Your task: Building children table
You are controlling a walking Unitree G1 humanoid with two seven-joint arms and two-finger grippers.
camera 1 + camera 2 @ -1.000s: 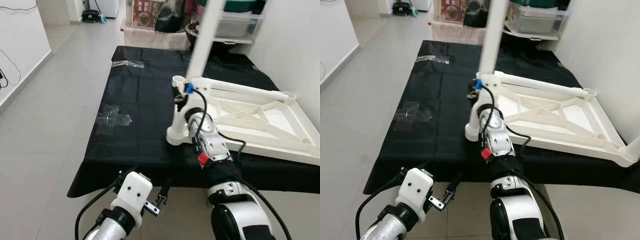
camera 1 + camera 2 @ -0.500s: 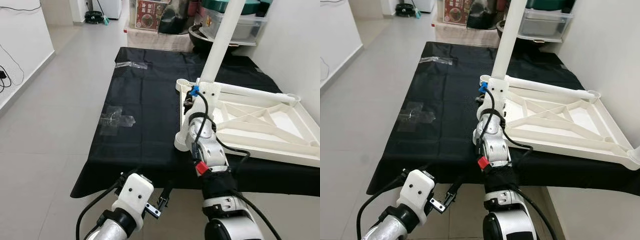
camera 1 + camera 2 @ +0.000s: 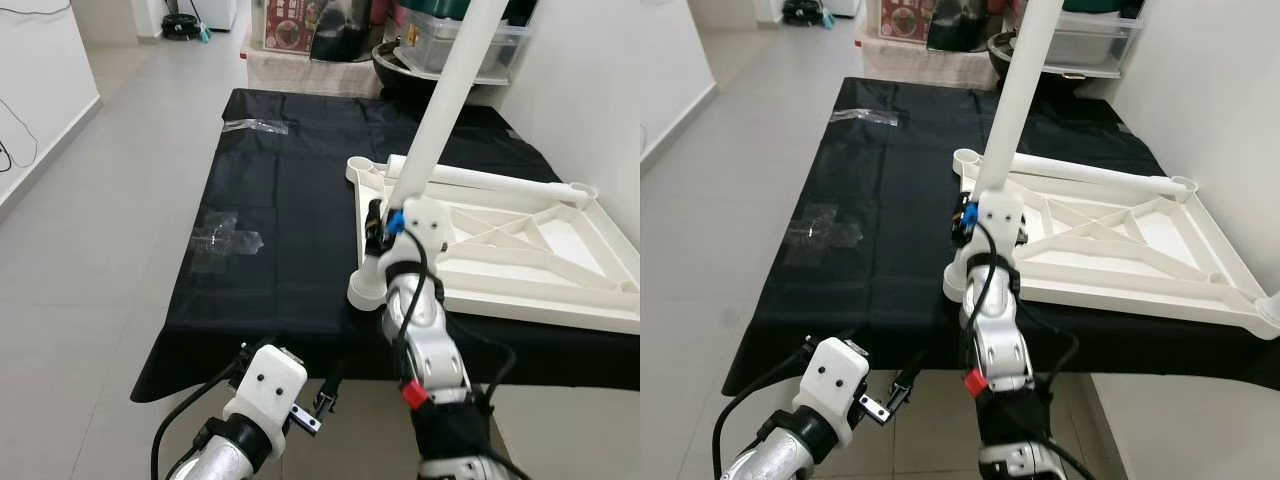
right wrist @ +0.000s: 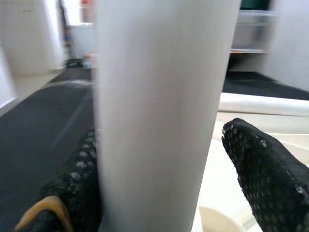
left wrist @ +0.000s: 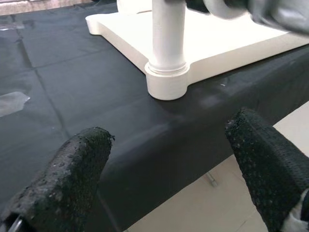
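Note:
The white children's table top (image 3: 520, 245) lies upside down on a black cloth (image 3: 290, 200). A long white table leg (image 3: 440, 110) leans up and to the right, and its lower end sits in the near-left corner socket (image 3: 364, 291). My right gripper (image 3: 380, 222) is open around the leg low down; in the right wrist view the leg (image 4: 159, 111) lies between the black fingers (image 4: 263, 169). My left gripper (image 5: 169, 130) hangs open and holds nothing, low at the cloth's near edge facing that socket (image 5: 166, 82).
Another white tube (image 3: 490, 179) lies along the top's far rim. Clear plastic wrappers (image 3: 225, 236) lie on the cloth at the left. Boxes and a shelf (image 3: 330, 40) stand beyond the cloth, a white wall runs along the right, and tiled floor (image 3: 90, 250) lies at the left.
My right arm has drawn back, and the leg now leans further to the right. The left arm has stayed low. The camera shifted slightly.

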